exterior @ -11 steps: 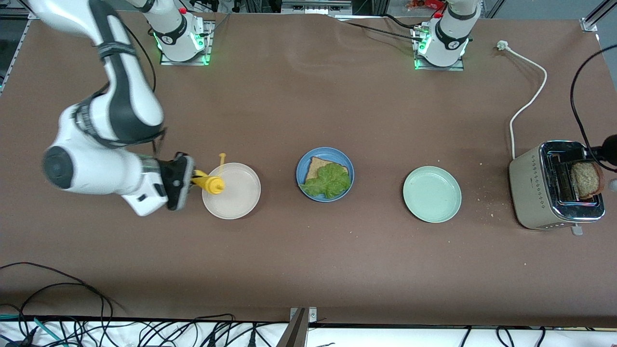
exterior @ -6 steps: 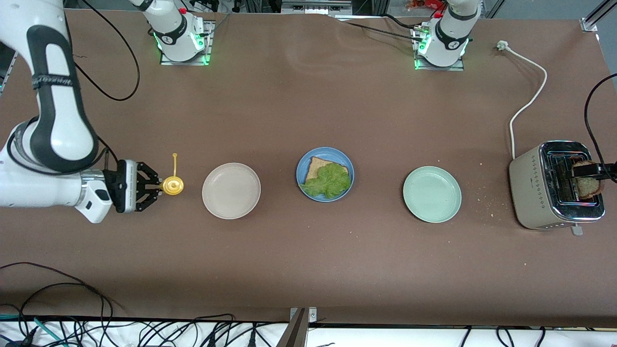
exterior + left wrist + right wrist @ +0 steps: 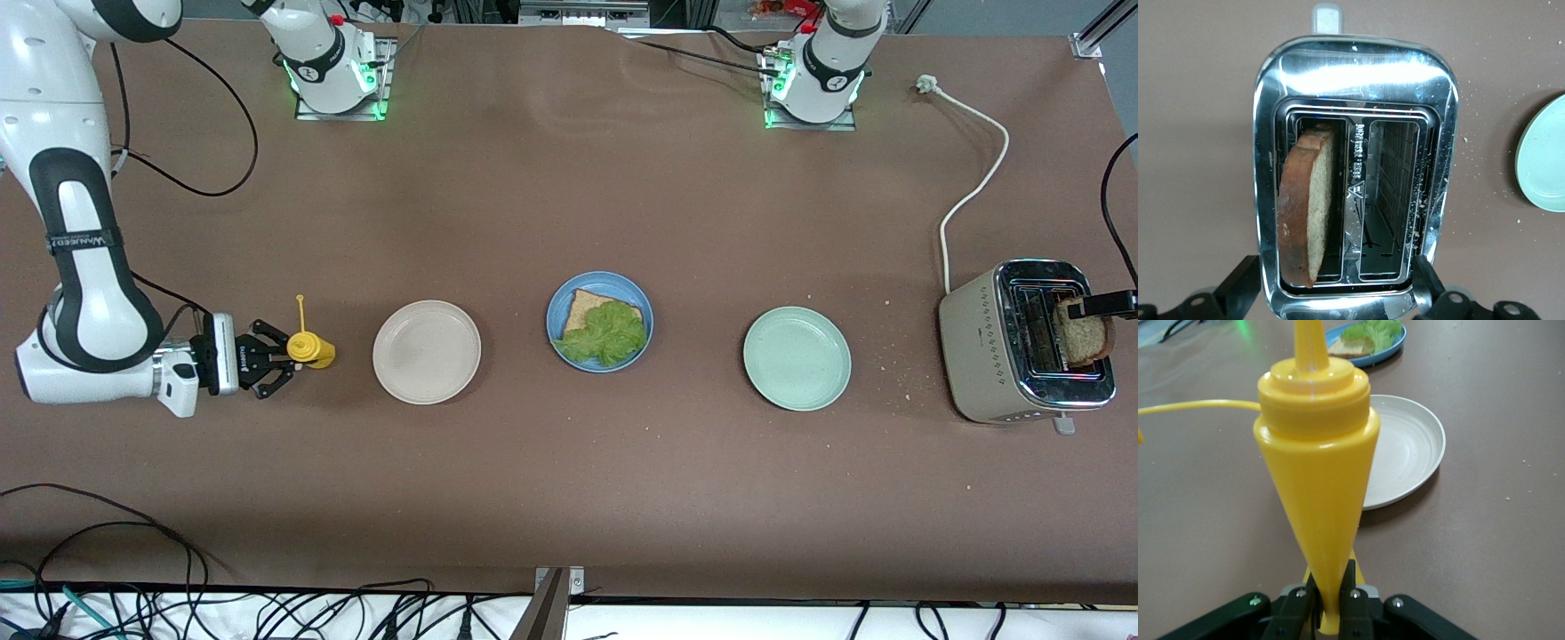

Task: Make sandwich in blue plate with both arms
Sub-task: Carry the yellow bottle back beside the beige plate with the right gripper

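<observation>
right gripper: jaws clamp yellow bottle beside beige plate | left gripper: jaws wide, over toaster

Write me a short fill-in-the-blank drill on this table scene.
1. The right gripper is shut on the yellow ____.
2. On the blue plate, the lettuce lies on one slice of ____.
3. The left gripper is over the ____.
4. The bread slice stands in a toaster ____.

Missing words: bottle; bread; toaster; slot
</observation>
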